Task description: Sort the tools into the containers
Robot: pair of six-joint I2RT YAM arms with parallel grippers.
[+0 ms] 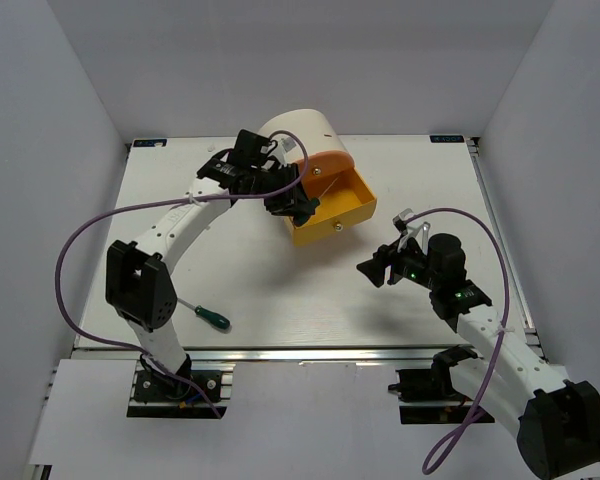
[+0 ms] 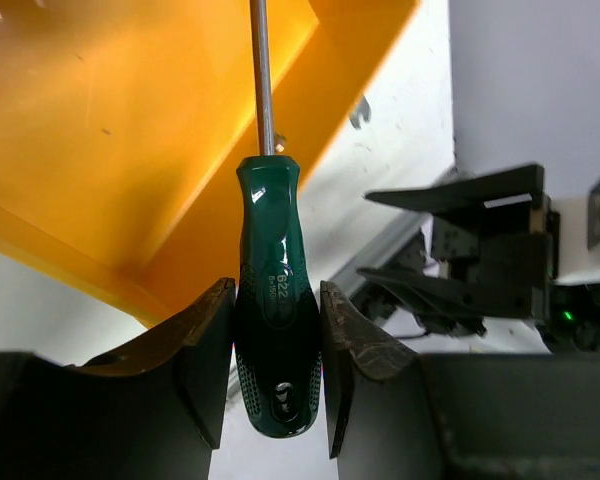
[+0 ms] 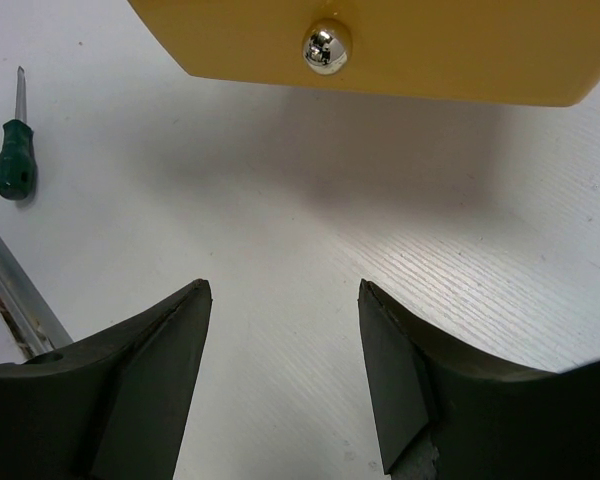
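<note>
The left gripper (image 2: pixel 276 372) is clamped on the fat end of a green-handled screwdriver (image 2: pixel 272 290); both fingers (image 2: pixel 206 352) press against the handle's sides. The steel shaft points away from the wrist and out over the open yellow drawer (image 2: pixel 110 120). From above, that gripper (image 1: pixel 296 205) sits right at the near left corner of the drawer (image 1: pixel 320 232), which is pulled out from the cream cabinet (image 1: pixel 302 130) beneath the orange drawer (image 1: pixel 330 165). I can't tell whether the tip touches the drawer floor.

The right gripper (image 3: pixel 285 350) has its jaws wide apart with nothing between them, only bare table (image 3: pixel 280 200) showing in the gap. It hangs in front of the yellow drawer's face, facing the shiny knob (image 3: pixel 326 46) but well short of it.

A second, smaller green screwdriver (image 1: pixel 212 318) lies flat on the table near the left arm's base, well apart from both grippers.
</note>
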